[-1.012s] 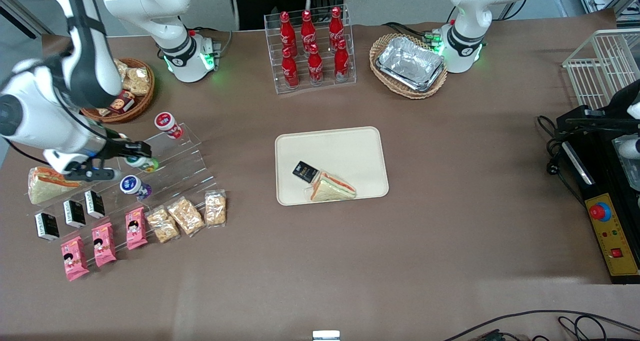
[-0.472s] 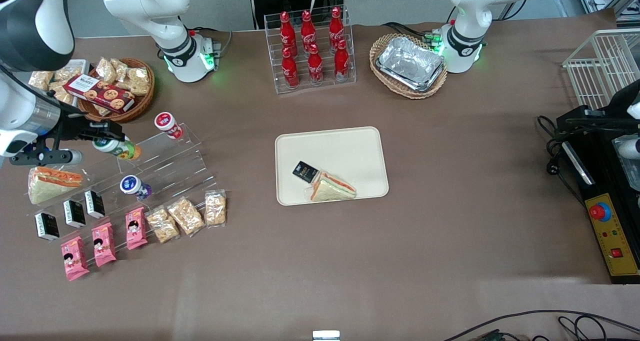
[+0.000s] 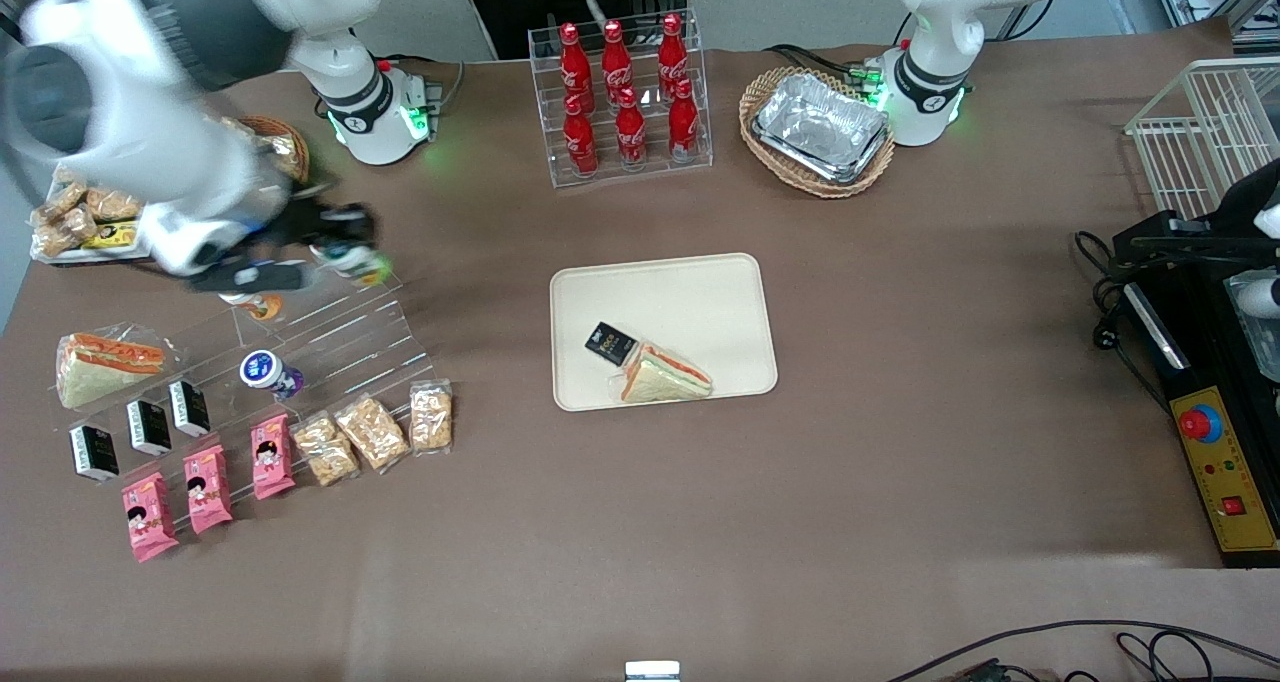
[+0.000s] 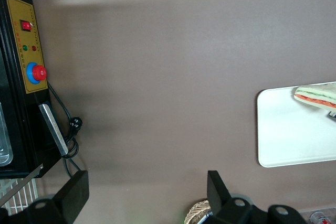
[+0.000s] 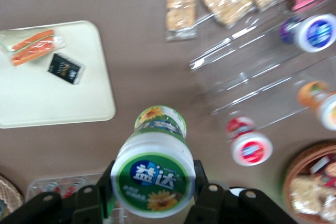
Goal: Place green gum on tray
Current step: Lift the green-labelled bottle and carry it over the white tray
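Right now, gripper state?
Gripper: shut on the green gum, carried above the table near the clear display steps, not yet over the tray.

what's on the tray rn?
On the tray: a wrapped sandwich and a small black packet, touching. No green gum there; the gripper holds it above the acrylic stand.

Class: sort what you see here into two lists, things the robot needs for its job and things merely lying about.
Needed: green gum, held in the shut gripper above the clear stand; tray.

Lying about: sandwich and black packet on the tray, cola bottles, blue-lidded canister, foil trays.
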